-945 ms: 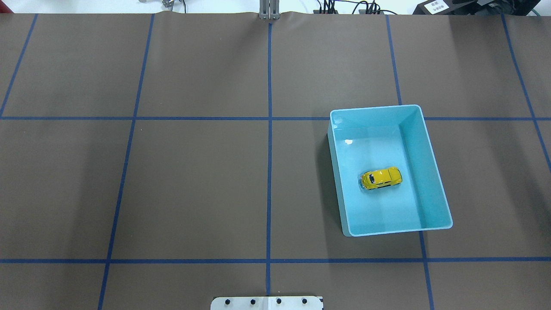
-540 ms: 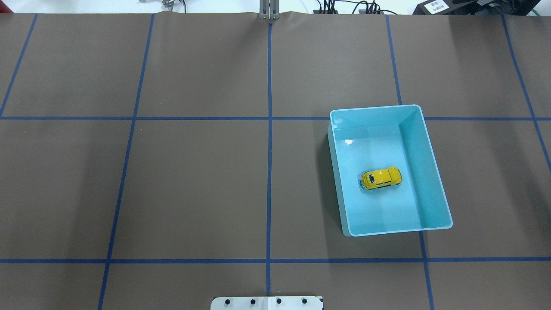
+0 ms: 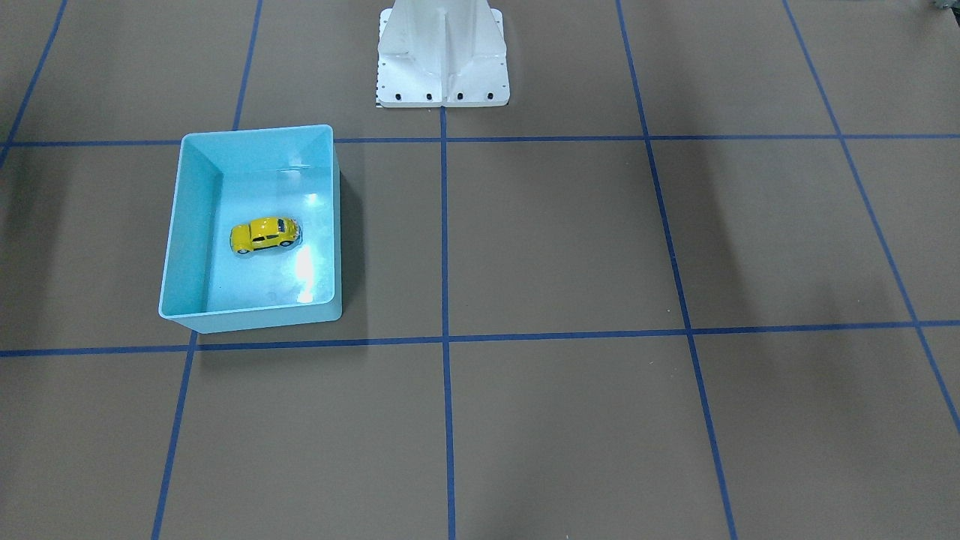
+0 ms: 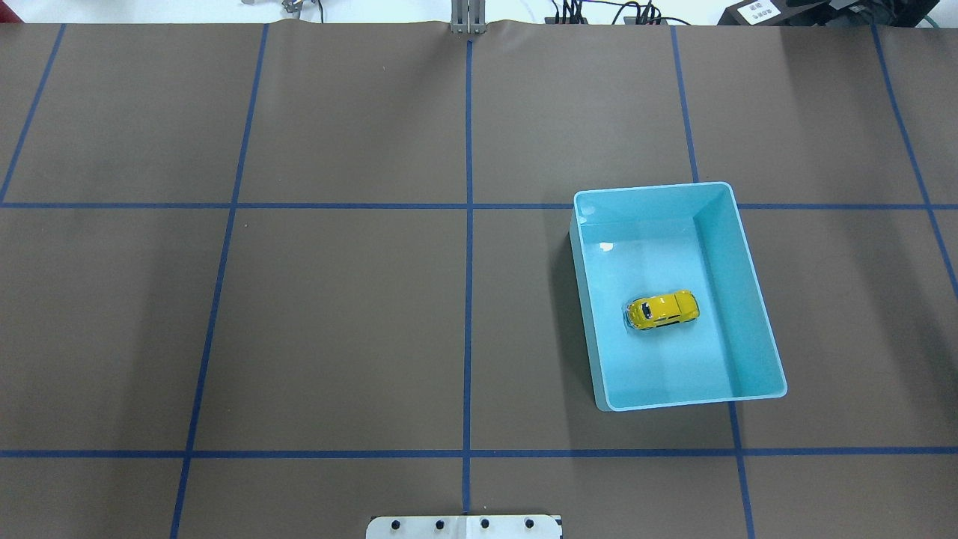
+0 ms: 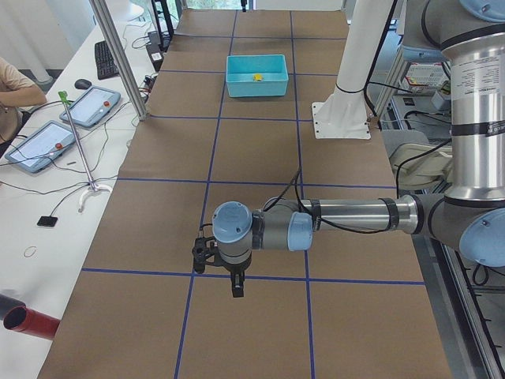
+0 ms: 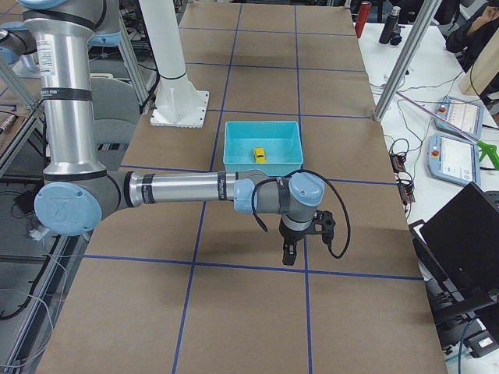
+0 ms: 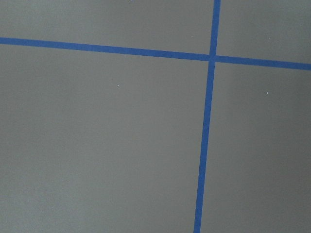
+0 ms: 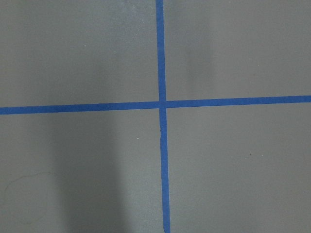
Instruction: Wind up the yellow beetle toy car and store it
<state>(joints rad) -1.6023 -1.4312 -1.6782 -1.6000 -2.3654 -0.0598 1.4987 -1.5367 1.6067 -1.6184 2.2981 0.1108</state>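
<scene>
Covering the tabletop: brown sheet (image 4: 337,314) with blue tape grid (image 4: 468,299); operators' desk (image 5: 47,181) past the far edge.
Tools: left gripper (image 5: 237,288) hangs over the left end, right gripper (image 6: 288,255) toward the right end; I cannot tell either's finger spacing.
Task thing: yellow beetle toy car (image 4: 664,309) stands mid-floor in the light blue bin (image 4: 748,299), right half, apart from both.
Nearby: white pedestal (image 3: 442,52) at the near edge's middle.

- Car (image 4: 663,310): glossy yellow, dark windows, black wheels.
- Bin (image 4: 741,299): light blue all over.
- Table (image 4: 337,322): dull brown, crossed by a blue line grid.
</scene>
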